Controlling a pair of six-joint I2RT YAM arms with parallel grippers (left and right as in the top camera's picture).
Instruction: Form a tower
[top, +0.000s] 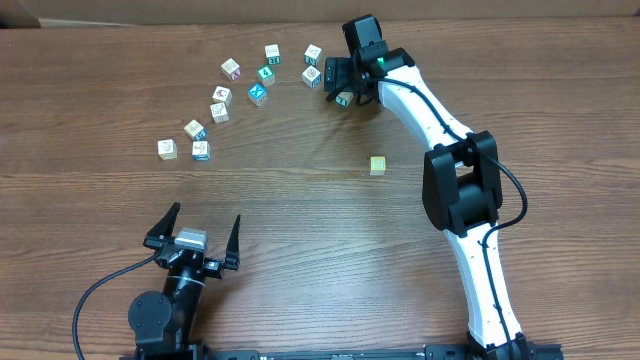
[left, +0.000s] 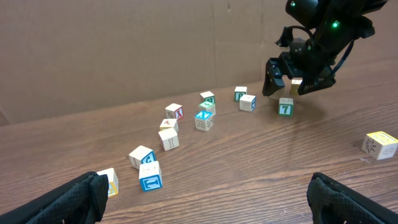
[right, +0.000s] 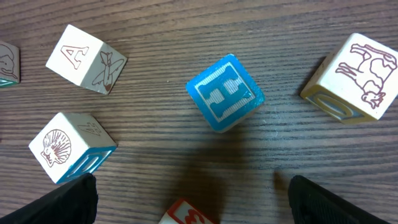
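Note:
No tower is in view; the small wooden picture cubes lie singly on the table. My right gripper (top: 343, 85) hangs open over the far cubes, also seen as the right gripper (left: 292, 78). In the right wrist view the gripper (right: 189, 200) has its fingers wide apart, and a red-edged cube (right: 189, 214) shows at the bottom edge between them; I cannot tell whether it touches them. Ahead lies a blue H cube (right: 225, 92). A yellow-green cube (top: 377, 165) sits alone at mid-table. My left gripper (top: 197, 235) is open and empty near the front, with the left gripper (left: 211, 205) over bare wood.
Several cubes curve in an arc from a white cube (top: 167, 148) at the left to another (top: 313, 53) at the far middle. A green 7 cube (top: 343, 99) lies beside the right gripper. A cow cube (right: 354, 78) and an A cube (right: 85, 59) flank the H cube.

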